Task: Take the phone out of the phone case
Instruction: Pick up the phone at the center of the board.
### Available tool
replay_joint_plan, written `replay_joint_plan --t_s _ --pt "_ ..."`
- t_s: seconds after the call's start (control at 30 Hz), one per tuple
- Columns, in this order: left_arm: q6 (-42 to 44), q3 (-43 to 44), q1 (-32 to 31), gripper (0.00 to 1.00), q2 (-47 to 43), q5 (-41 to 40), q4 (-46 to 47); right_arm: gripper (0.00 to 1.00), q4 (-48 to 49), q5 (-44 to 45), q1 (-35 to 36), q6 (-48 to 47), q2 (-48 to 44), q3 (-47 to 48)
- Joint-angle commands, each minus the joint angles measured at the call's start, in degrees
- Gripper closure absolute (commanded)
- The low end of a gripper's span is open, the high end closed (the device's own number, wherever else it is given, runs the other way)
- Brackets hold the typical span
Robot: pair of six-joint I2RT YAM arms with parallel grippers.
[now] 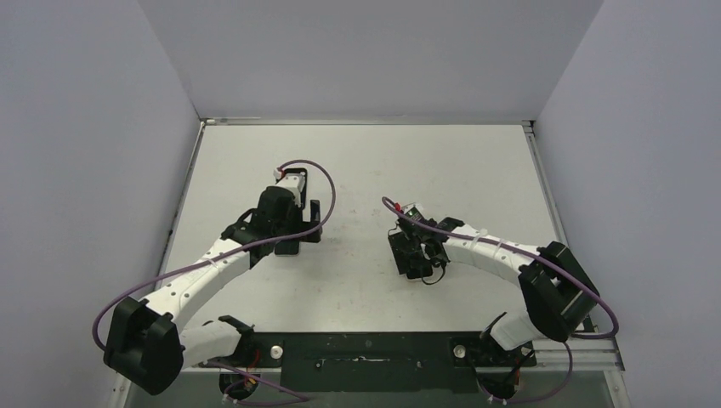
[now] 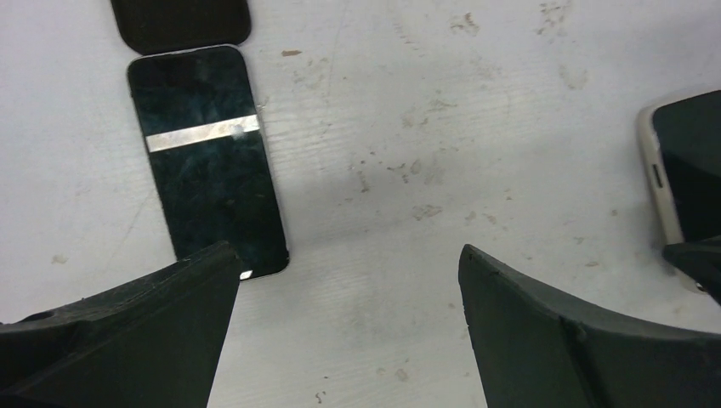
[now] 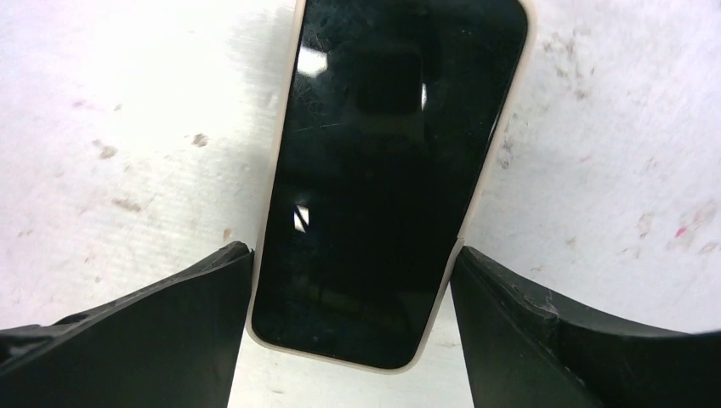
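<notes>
Cream-rimmed phone (image 3: 383,170) lies between right tool's (image 3: 350,253) jaws.

Left arm (image 1: 212,263), right arm (image 1: 493,251): forward, right one low, jaws apart.

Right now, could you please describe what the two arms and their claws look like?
Both the left arm and right arm have white curved links between bulky black joint housings. A purple cable loops along each. The left claw and right claw each end in two broad, matte black fingers with tapered tips.
</notes>
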Motion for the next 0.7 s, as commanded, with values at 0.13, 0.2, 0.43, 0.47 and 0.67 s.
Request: replay_joint_plan --t_s 0.13,0.2,0.43,0.47,0.67 --pt "-10.22 5.63 0.19 0.03 3.61 12.34 3.58 1.0 7.95 -10.02 0.54 -18.08 -8.16 1.72" --pt "-12.51 5.72 0.28 0.03 4.43 14.69 4.38 1.0 9.26 -12.12 0.62 -19.31 -8.81 1.01" --pt "-16.41 5.61 0.28 0.03 6.42 18.43 5.12 1.0 13.53 -14.49 0.82 -21.12 -8.68 -2.2" --pt "-16.49 5.55 0.28 0.03 6.36 18.41 5.16 1.0 14.11 -14.43 0.81 -21.23 -8.4 -2.62" --pt "-13.34 5.22 0.34 0.03 3.43 13.93 3.6 1.0 13.96 -18.1 1.94 -25.26 -3.54 -0.44"
